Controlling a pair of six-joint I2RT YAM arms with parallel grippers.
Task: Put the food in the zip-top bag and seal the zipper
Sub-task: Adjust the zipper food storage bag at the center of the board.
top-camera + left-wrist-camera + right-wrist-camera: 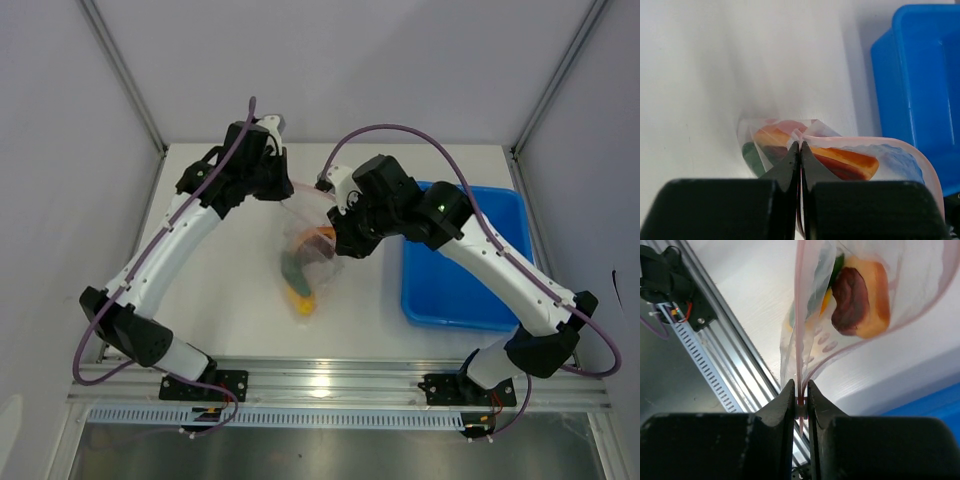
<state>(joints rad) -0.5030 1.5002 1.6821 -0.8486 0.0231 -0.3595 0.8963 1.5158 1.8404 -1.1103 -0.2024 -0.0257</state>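
A: Food's in, by the look of it! All three pieces sit inside the zip-top bag (305,262): the cucumber (291,268), the yellow-orange piece (303,300) low down, and the red-brown piece (850,300) showing through the plastic.

B: And where's your bag right now?

A: Slung between your two arms over the middle of the surface (220,260), just left of the blue tray (470,280). Your left gripper (800,145) has its jaws pressed together on the bag's top edge. Your right gripper (800,386) has its jaws pinching the zipper (799,315) itself.

B: So, is it sealed?

A: Not yet, I'd say. Past your right jaws the pink strip splits into two lines and the mouth bows open. Loading looks done, and the closing is what's left. Whether the bag's bottom rests on the surface, I can't tell.
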